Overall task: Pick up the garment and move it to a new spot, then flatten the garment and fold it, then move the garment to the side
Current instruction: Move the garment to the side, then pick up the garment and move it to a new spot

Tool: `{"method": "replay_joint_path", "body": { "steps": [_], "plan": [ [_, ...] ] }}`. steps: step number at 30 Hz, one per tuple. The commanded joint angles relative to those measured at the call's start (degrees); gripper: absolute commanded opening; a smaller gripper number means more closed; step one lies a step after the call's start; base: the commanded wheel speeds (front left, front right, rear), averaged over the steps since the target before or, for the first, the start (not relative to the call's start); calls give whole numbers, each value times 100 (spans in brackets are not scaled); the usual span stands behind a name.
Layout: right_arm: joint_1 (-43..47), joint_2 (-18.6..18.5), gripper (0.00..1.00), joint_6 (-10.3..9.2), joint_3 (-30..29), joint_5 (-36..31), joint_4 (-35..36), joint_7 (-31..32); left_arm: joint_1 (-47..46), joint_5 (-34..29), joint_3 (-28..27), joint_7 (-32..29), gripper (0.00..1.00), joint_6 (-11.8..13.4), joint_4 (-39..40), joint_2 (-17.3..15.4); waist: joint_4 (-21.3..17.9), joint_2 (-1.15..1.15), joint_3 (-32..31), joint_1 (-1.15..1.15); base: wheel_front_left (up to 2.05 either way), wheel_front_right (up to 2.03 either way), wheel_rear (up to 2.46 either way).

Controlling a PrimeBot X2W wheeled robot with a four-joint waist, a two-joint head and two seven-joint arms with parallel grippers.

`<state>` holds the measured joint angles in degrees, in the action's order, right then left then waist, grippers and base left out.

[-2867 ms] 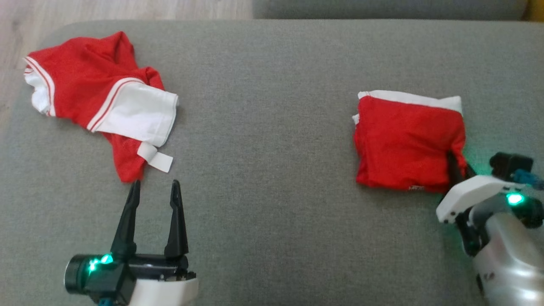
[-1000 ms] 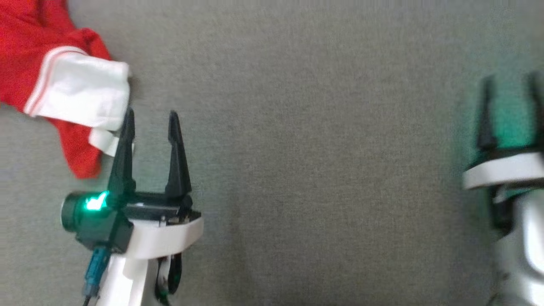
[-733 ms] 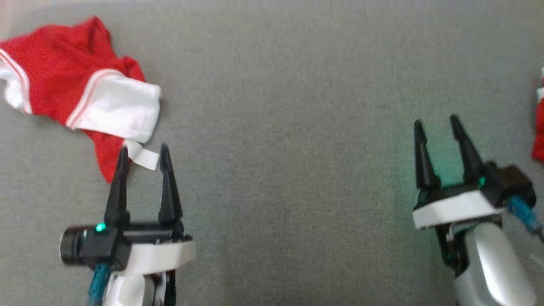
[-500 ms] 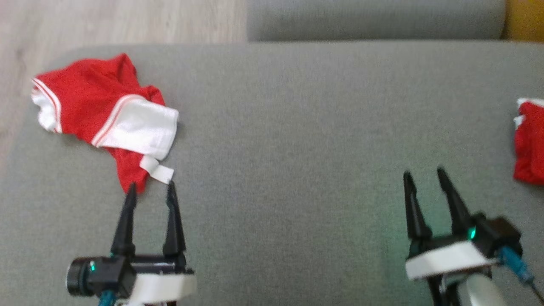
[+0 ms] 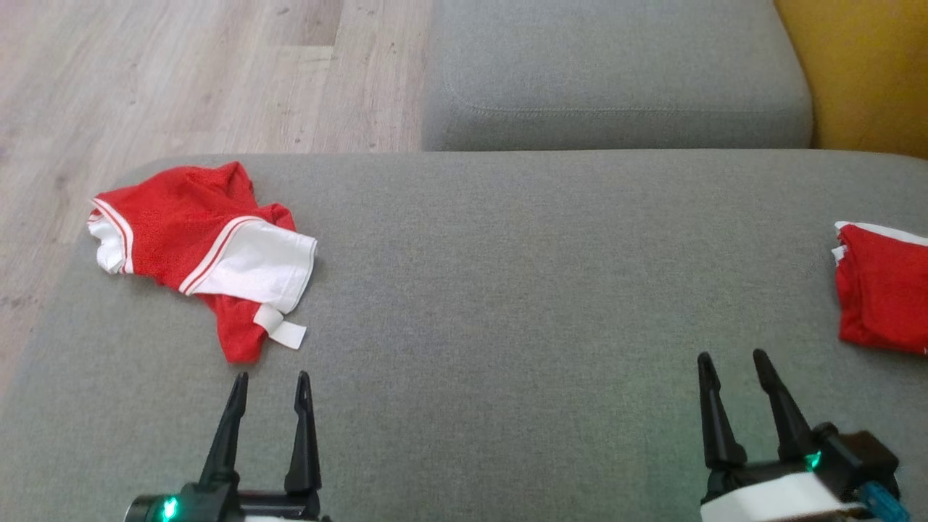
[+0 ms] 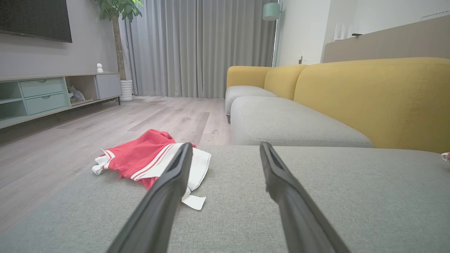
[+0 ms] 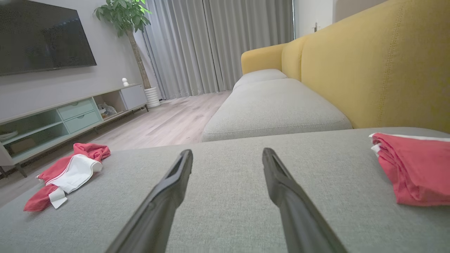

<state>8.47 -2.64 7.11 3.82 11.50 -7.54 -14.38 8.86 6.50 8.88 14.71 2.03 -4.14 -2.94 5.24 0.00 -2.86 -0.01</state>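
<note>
While both agape, empty — left gripper (image 5: pixel 272 375) near crumpled garment (image 5: pixel 181 232), right gripper (image 5: pixel 730 354) well apart.

No text, brand, number or sign can be read. The white tag (image 5: pixel 281 332) hanging from the crumpled red-and-white garment (image 5: pixel 167 239) is too small to tell whether it carries print. The folded red garment (image 5: pixel 881 290) presents plain cloth with no legible marking.
</note>
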Motion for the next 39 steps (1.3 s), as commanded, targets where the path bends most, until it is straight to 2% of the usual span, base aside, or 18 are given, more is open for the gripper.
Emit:
{"method": "replay_joint_path", "body": {
  "steps": [1,12,18,26,35,39],
  "plan": [
    [-157,-25,100,37,158,-44,178,-62,-168,-36,-225,29,100,30,150,6,-11,0,-17,1,0,0,0],
    [-47,-24,100,37,98,-81,162,-62,-128,-104,-180,29,100,86,113,6,-31,0,-60,1,0,0,0],
    [-49,-24,100,37,92,-202,134,-62,-121,-67,-183,29,100,233,83,6,83,0,-51,1,0,0,0],
    [-103,-24,100,37,211,-228,79,-62,-95,-8,-281,29,100,445,123,6,933,0,-18,1,0,0,0],
    [-149,-24,100,37,236,-288,50,-62,-37,19,-481,29,100,457,285,6,1879,0,64,1,0,0,0],
    [-142,-24,100,37,223,-330,19,-62,-22,56,-556,29,100,473,344,6,2104,0,106,1,0,0,0]
  ]
}}
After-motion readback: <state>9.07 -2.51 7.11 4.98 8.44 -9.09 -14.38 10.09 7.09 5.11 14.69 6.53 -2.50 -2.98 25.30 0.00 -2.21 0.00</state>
